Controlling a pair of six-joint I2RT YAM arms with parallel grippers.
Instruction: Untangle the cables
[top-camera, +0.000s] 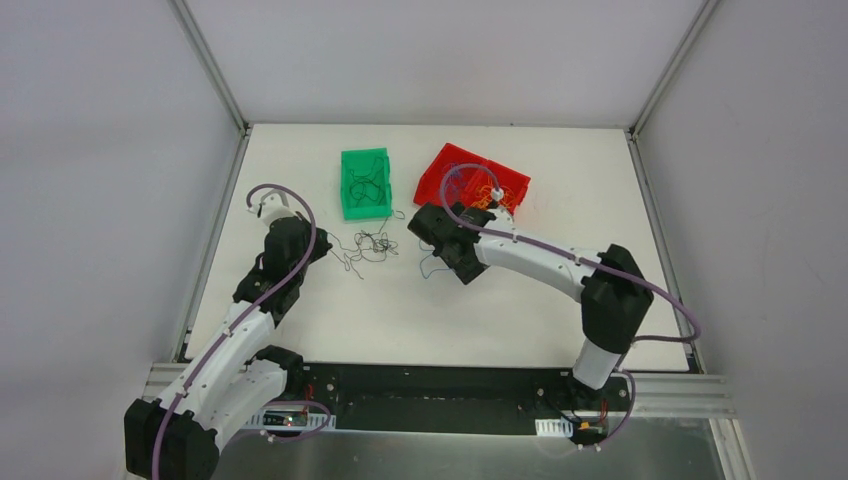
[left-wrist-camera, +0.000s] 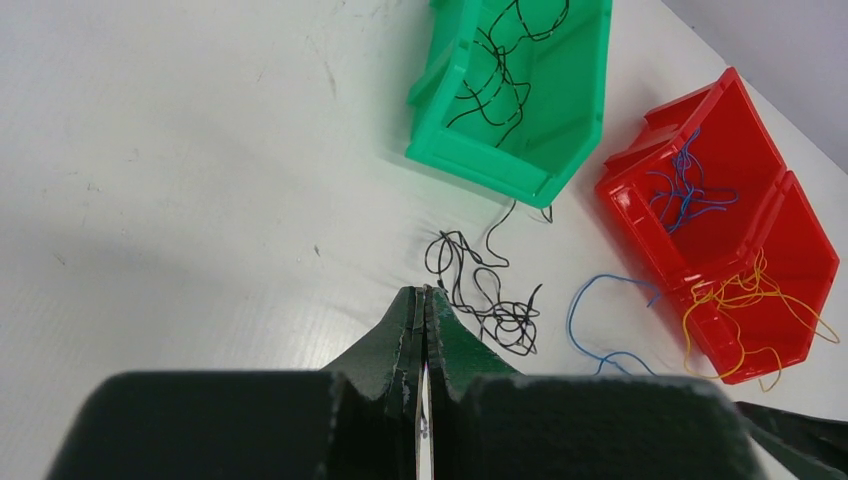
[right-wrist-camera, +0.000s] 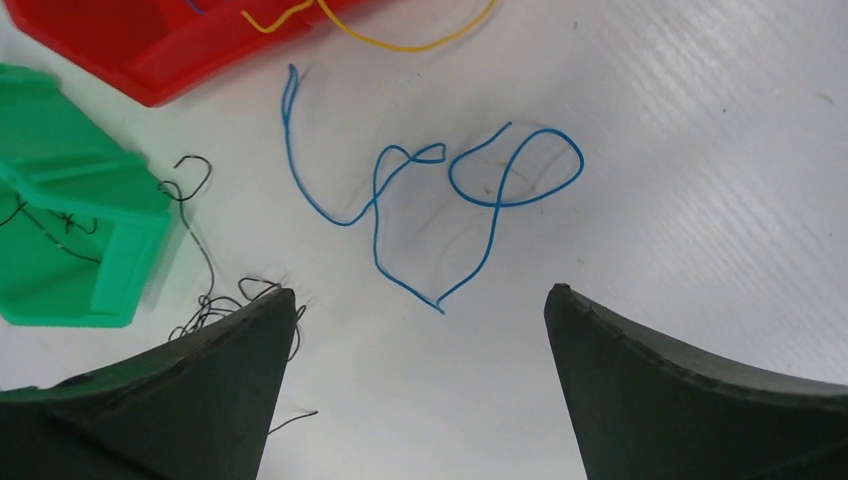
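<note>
A small tangle of black cables (top-camera: 369, 245) lies on the white table in front of the green bin; it also shows in the left wrist view (left-wrist-camera: 505, 318). My left gripper (left-wrist-camera: 425, 291) is shut at the tangle's left edge, and a black strand runs into its tips. It shows in the top view (top-camera: 324, 245). A loose blue cable (right-wrist-camera: 437, 303) lies curled on the table just ahead of my right gripper (right-wrist-camera: 420, 295), which is open and empty above it. The blue cable also shows in the top view (top-camera: 432, 266) and the left wrist view (left-wrist-camera: 580, 310).
A green bin (top-camera: 363, 153) holds black cables (left-wrist-camera: 495, 85). A red two-part bin (top-camera: 450, 162) to its right holds blue cables (left-wrist-camera: 685, 190) and yellow-orange cables (left-wrist-camera: 745, 295). Black strands (right-wrist-camera: 210, 300) lie by my right gripper's left finger.
</note>
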